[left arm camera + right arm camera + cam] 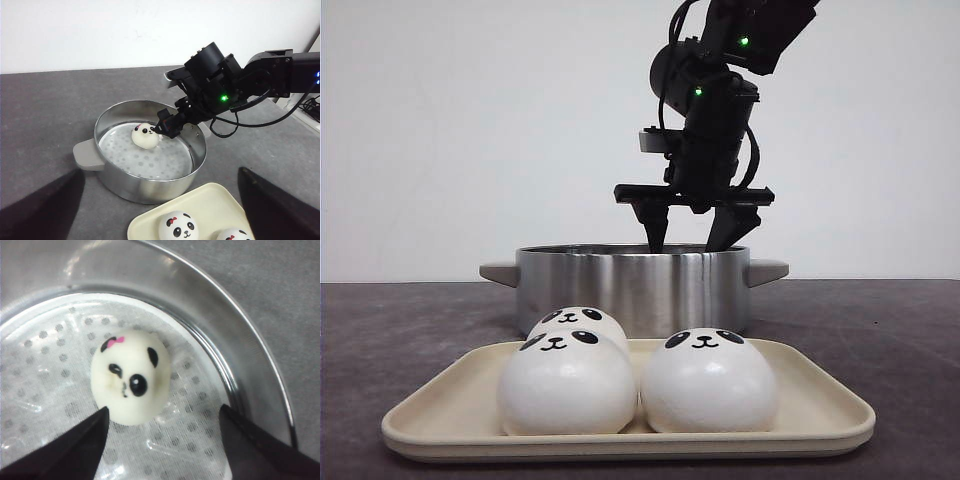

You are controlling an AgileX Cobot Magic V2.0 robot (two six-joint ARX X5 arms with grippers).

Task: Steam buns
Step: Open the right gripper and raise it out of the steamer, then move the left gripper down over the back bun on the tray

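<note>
Three white panda-faced buns lie on the cream tray (pixel 820 402): one front left (pixel 568 388), one front right (pixel 708 388), one behind (pixel 578 321). A fourth bun (pixel 145 136) with a pink bow lies on the perforated liner inside the steel pot (pixel 125 190). It also shows in the right wrist view (pixel 131 382). My right gripper (pixel 692 245) hangs over the pot, open and empty, its tips just beside that bun (pixel 164 408). My left gripper (pixel 160 171) is open and empty, up above the near side of the pot and the tray.
The pot (pixel 630 285) has two grey side handles (pixel 500 271) and stands right behind the tray on a dark grey table. The tray's corner with two buns (pixel 178 227) shows in the left wrist view. A white wall runs behind.
</note>
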